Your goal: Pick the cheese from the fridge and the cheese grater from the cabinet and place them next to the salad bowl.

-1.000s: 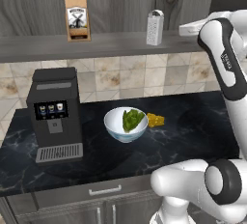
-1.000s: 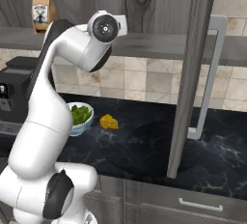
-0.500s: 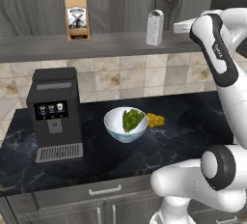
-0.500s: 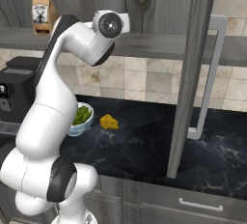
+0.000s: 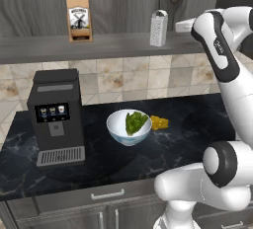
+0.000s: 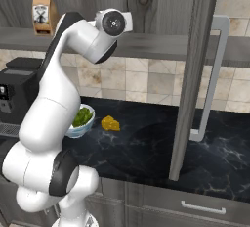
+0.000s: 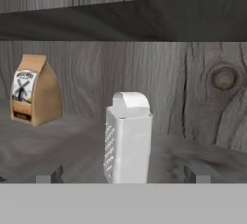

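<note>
The cheese grater (image 7: 127, 138) stands upright on the cabinet (image 5: 99, 45) shelf: a tapered grey-white metal box with a looped handle on top and fine holes down its left face. A brown paper bag (image 7: 34, 91) with a mostly white label sits well to its left on the same shelf. The gripper (image 7: 123, 174) faces the grater, jaws spread wide and empty, one fingertip (image 7: 49, 175) on each side of it. Below on the dark desk (image 5: 188, 124), the cheese (image 5: 159, 122), a small lumpy yellow-orange chunk, lies just right of the salad bowl (image 5: 129, 127).
</note>
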{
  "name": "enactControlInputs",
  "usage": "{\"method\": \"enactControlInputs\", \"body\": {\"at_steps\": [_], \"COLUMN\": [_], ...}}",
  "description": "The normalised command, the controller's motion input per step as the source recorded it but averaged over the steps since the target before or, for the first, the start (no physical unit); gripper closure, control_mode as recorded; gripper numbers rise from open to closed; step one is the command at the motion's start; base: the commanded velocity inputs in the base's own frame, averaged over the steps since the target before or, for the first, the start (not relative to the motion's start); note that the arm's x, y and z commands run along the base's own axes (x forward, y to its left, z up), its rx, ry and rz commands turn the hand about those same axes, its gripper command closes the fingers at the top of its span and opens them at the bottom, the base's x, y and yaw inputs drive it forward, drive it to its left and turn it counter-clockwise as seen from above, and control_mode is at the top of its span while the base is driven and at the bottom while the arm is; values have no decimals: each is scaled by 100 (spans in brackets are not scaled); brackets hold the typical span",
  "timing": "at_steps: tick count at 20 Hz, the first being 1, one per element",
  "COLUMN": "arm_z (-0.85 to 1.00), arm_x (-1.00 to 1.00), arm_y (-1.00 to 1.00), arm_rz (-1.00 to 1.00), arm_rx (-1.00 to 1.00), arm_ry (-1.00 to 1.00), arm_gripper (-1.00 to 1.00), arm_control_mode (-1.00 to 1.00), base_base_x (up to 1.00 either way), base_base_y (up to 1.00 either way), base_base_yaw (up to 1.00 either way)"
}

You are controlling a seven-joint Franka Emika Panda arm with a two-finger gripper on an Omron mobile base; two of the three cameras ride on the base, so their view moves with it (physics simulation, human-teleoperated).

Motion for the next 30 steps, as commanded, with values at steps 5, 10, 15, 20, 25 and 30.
{"method": "enactControlInputs", "body": {"at_steps": [5, 10, 15, 20, 25, 30], "arm_z": [0, 0, -5, -7, -19, -14], "arm_x": [2, 0, 13, 21, 11, 4], "arm_y": [0, 0, 0, 0, 0, 0], "arm_rz": [0, 0, 0, 0, 0, 0], "arm_rx": [0, 0, 0, 0, 0, 3], "arm_ry": [0, 0, -2, -6, -16, -1], "arm_gripper": [-100, -100, -100, -100, -100, -100], "arm_control_mode": [-100, -100, -100, -100, -100, -100], "base_base_x": [0, 0, 0, 0, 0, 0], "base_base_y": [0, 0, 0, 0, 0, 0], "base_base_yaw": [0, 0, 0, 0, 0, 0]}}
